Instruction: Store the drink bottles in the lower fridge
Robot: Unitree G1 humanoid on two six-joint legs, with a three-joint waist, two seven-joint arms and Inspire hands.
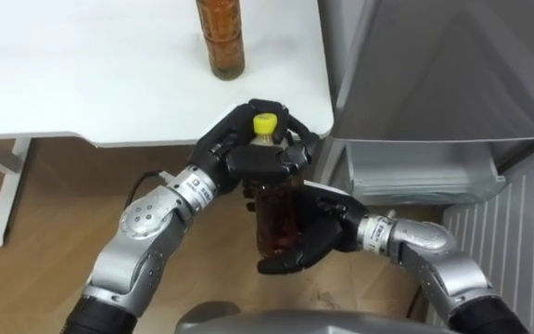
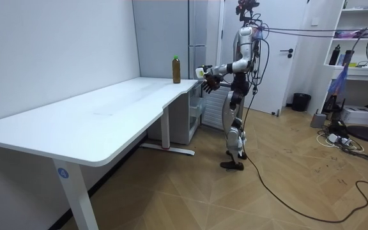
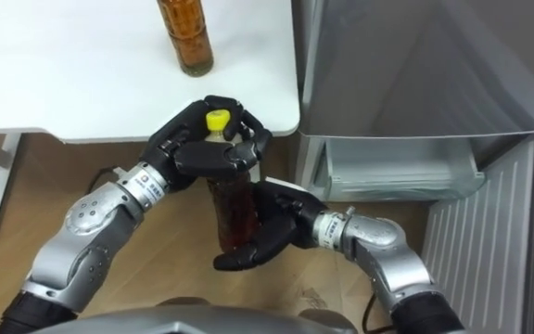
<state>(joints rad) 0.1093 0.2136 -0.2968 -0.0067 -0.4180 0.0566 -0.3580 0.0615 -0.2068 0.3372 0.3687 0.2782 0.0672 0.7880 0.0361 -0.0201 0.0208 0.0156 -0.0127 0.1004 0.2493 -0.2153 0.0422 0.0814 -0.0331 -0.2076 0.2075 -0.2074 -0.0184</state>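
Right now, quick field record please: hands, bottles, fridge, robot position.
left hand: curled round the held bottle at its neck, under the yellow cap
right hand: open beside the held bottle's lower part
held bottle: upright, off the table
second bottle: standing on the table near its edge
lower drawer: open, right of the table
robot: stands at the table's corner, by the fridge

Robot stands beside fridge (image 2: 165, 32), facing white table (image 2: 107, 108); bottle (image 2: 176, 69) upright near table's corner.
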